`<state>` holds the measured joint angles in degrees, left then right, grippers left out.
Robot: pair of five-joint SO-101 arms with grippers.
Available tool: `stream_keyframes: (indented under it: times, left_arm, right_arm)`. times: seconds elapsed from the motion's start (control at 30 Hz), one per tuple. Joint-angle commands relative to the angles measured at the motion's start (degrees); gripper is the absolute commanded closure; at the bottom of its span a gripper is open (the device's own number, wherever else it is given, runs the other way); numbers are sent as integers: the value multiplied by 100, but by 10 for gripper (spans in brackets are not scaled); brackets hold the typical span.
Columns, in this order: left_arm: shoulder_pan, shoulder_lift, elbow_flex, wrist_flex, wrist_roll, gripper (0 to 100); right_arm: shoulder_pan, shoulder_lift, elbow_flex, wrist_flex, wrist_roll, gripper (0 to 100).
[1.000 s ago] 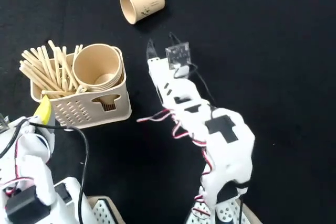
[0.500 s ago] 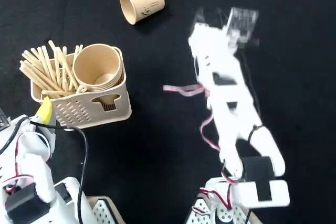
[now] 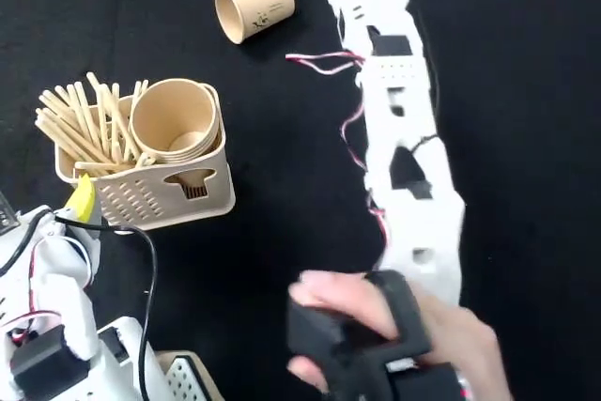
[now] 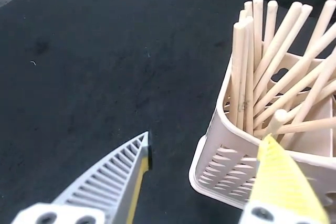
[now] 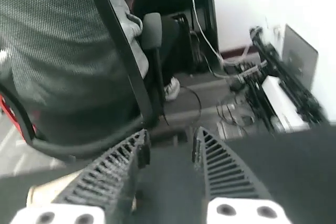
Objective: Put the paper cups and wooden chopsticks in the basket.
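While wooden chopsticks [image 3: 80, 124] and stacked cups [image 3: 174, 119] sit in the basket [image 3: 160, 196], one paper cup [image 3: 254, 8] lies well apart from it; your right gripper [image 5: 171, 136] is parted and empty.

1. This looks like a robotics lab or an office workroom.
2. A white robot arm [image 3: 406, 110] with loose red-and-white wiring [image 3: 324, 63] stands on a counter [image 3: 526, 138] covered in black cloth.
3. Past the counter are a mesh-backed office chair [image 5: 55, 56], cables [image 5: 231, 111] trailing over the floor [image 5: 207, 90], and electronic gear [image 5: 278, 95] by a white wall [image 5: 252, 3].
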<state>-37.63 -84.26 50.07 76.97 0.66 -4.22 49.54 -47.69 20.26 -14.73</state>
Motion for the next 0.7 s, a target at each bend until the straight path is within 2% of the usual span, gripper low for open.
stream_keyframes:
  times: [0.0,0.07,0.13,0.27,0.43,0.67]
  left_arm:
    - [4,-26,-22,-105,53,680]
    - [4,-26,-22,-97,53,680]
    - [4,-26,-22,-88,53,680]
    - [4,-26,4,-88,53,680]
    - [13,-26,119,-114,53,680]
    - [13,-26,119,-114,53,680]
  right_arm:
    - [-185,1420,-3037,-9,-53,915]
    - [-273,2273,-4092,-440,-53,992]
    - [-246,2993,-4813,-993,-53,972]
    - [-229,3459,-4505,-1829,-747,986]
    - [-220,3371,-3908,-1829,-2268,986]
    - [-220,3257,-3380,-1653,-3182,985]
